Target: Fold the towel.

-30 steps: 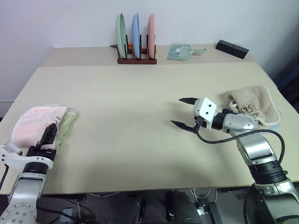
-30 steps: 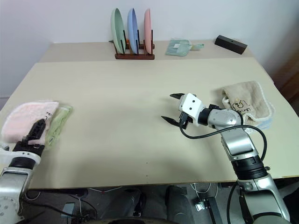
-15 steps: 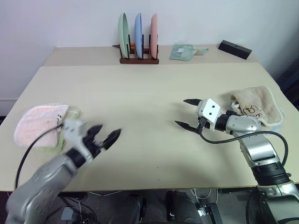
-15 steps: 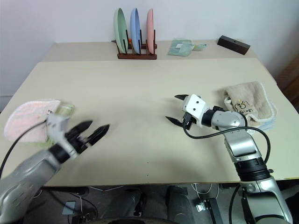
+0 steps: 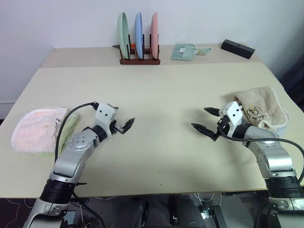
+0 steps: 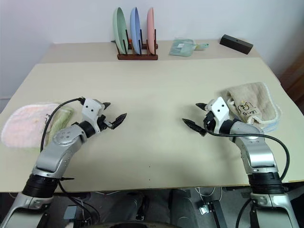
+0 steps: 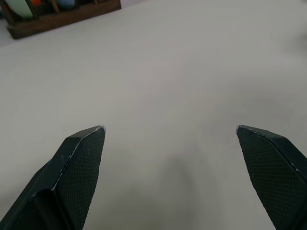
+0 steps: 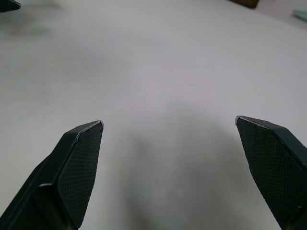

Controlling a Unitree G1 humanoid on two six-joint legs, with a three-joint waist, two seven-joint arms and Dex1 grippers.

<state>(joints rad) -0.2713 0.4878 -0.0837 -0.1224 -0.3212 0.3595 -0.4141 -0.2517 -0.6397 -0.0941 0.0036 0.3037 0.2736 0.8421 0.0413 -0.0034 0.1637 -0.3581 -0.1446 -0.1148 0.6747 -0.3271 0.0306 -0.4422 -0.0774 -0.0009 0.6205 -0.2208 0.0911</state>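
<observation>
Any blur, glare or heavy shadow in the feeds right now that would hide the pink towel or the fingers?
Left eye view: even light, no glare, the pink towel sharp; soft shadows under the left gripper and right gripper. Left wrist view: fingertips crisp, the wooden rack behind soft. Right wrist view: a dim shadow on the table between the fingers.

The towel (image 5: 35, 129) lies at the left edge of the worktop (image 5: 156, 95), partly over another towel (image 5: 69, 126). A third towel (image 5: 260, 110) lies at the right edge. A plate rack (image 5: 138, 35) stands top centre.
</observation>
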